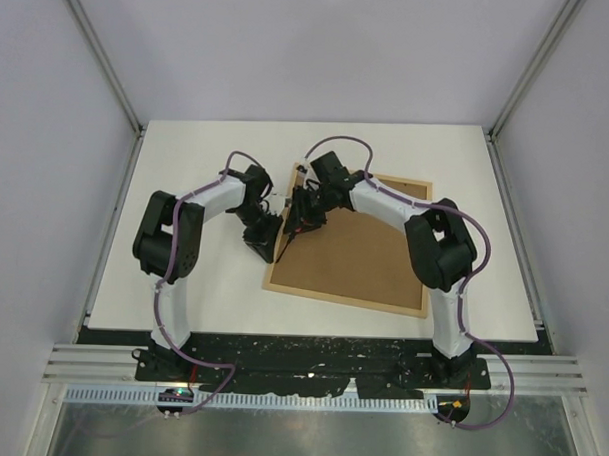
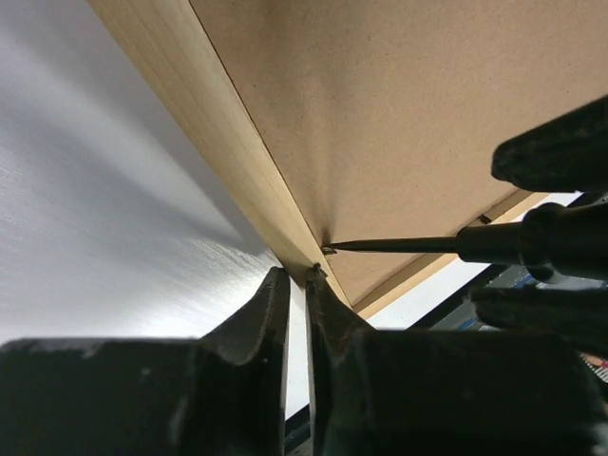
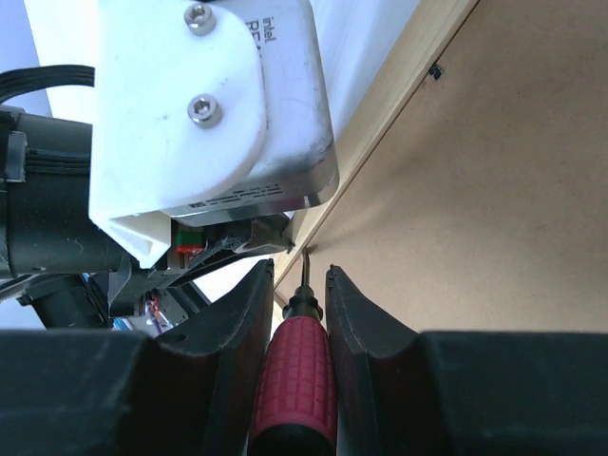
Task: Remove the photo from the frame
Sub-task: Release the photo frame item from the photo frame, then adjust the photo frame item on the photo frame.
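Photo is hidden, presumably under the brown backing of the frame (image 1: 364, 255), which lies face down on the table (image 1: 187, 164). Closest in, the right gripper (image 3: 302, 280) is clamped round a red-handled screwdriver (image 3: 296, 370), its tip at a small retaining tab (image 2: 328, 250) where backing meets wooden rail; the left gripper (image 2: 297, 285) sits at that rail, jaws almost together, and I cannot tell whether they pinch anything. Tab-freeing seems to be in hand: next the blade must lever this tab clear without slipping, then the farther tab (image 3: 435, 70).
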Controlling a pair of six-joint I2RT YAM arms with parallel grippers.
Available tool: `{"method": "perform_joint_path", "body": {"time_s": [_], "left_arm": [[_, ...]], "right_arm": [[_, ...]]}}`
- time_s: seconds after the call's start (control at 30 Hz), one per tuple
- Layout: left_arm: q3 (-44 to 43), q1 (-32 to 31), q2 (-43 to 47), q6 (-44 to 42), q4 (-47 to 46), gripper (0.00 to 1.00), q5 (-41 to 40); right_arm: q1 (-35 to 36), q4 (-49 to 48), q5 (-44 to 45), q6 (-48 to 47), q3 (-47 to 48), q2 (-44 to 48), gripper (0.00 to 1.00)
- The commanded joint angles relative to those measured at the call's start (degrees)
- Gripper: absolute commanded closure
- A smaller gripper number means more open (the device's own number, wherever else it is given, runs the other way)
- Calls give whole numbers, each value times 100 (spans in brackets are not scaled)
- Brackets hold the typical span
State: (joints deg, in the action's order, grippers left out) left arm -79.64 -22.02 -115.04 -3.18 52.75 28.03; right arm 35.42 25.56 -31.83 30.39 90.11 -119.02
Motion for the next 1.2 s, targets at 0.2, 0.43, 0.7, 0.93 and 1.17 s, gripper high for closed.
{"method": "perform_joint_path", "body": {"time_s": [0.2,0.43,0.7,0.93,1.17], "left_arm": [[-17,-162,246,28,-406,59,326],[-184,-267,9,54,-266,56,-140],[-474,-452,-352,107,-63,58,-579],[-571,-619,-475,177,25,60,-965],[-694,-970,-484,169,121,56,-1326]], "right_arm": [[-1300,35,-2863,-821,-169,283,92],[-1714,608,-2953,-1940,-397,318,92],[-1714,134,-2248,-1958,-1065,178,92],[-1714,-332,-1661,-1861,-1504,406,92],[-1714,-376,-1247,-1844,-1584,520,92]]}}
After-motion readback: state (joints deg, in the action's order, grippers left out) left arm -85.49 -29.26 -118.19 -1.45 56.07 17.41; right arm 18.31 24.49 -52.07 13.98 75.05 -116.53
